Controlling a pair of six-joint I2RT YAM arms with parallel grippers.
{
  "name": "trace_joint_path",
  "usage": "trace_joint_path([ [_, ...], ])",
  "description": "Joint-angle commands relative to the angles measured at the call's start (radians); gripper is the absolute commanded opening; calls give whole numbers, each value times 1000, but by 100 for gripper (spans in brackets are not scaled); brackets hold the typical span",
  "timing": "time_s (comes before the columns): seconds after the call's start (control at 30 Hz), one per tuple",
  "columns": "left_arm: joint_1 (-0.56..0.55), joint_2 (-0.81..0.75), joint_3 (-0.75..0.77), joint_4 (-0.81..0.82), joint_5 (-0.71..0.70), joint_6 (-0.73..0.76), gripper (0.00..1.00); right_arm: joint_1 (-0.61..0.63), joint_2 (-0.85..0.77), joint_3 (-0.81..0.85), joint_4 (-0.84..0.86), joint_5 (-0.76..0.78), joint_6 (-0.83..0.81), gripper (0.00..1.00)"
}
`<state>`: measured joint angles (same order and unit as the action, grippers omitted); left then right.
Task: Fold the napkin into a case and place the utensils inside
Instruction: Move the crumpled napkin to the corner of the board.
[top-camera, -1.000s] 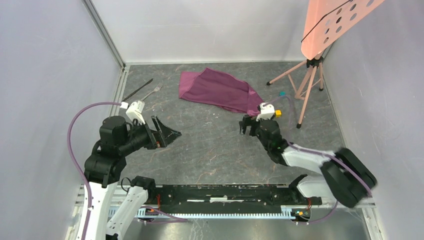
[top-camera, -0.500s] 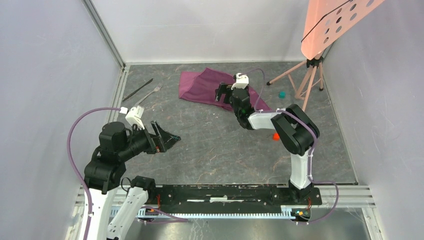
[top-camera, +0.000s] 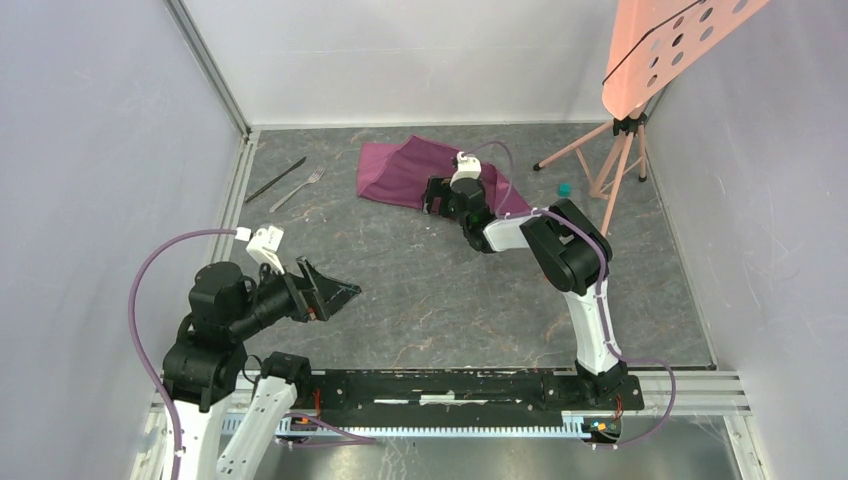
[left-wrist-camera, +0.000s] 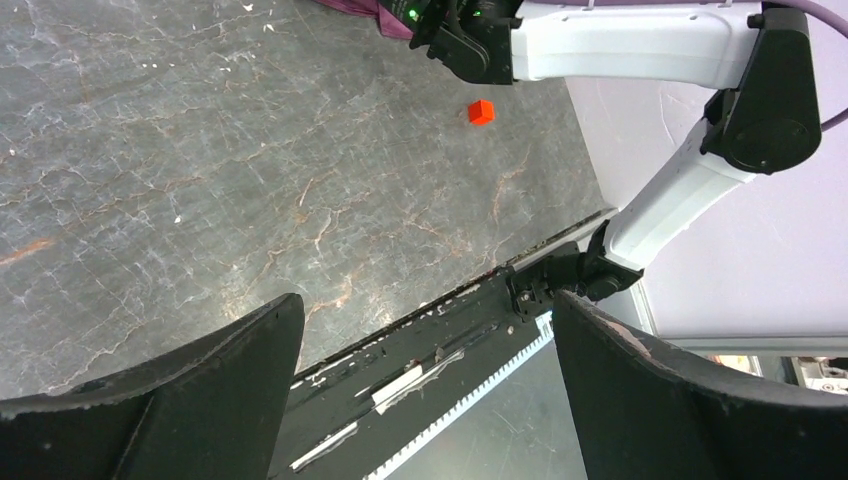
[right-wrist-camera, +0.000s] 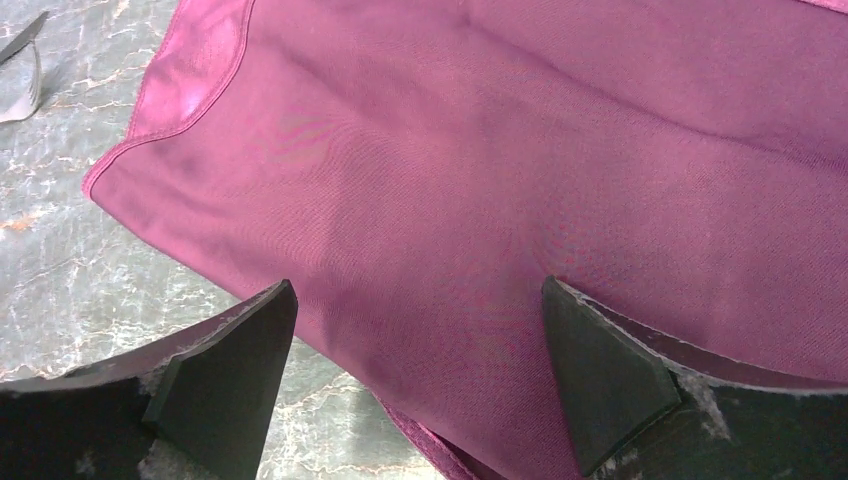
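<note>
- Plum-purple cloth, the napkin, lies rumpled and unfolded at the far middle of the bench. One hemmed corner points left.
- The right pincer reaches out over the napkin's near edge. Its jaws are spread wide with nothing between them. In the wrist view both fingers frame bare cloth; whether they touch it cannot be told.
- The left pincer hangs over the near left of the bench, well apart from the napkin. It is also released and wide, gripping nothing.
- The silver fork and the dark knife lie side by side at the far left, slanted, the knife nearer the wall. Both are apart from the napkin.
- A small orange cube sits on the bench beside the right arm.
- A teal cube rests near the legs of a pink tripod stand at the far right.
</note>
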<state>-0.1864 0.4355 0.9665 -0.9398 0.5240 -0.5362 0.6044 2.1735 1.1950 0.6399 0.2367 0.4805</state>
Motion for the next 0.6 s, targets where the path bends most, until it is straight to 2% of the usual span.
trace_joint_path([
  [0.0, 4, -20, 19, -12, 20, -53, 100, 0, 11, 45, -55, -120, 30, 98],
  [0.3, 4, -43, 81, -94, -23, -39, 100, 50, -62, -124, -99, -410, 65, 98],
  [0.57, 5, -54, 69, -101, -34, -54, 100, 192, -245, -357, -232, -567, -128, 98],
])
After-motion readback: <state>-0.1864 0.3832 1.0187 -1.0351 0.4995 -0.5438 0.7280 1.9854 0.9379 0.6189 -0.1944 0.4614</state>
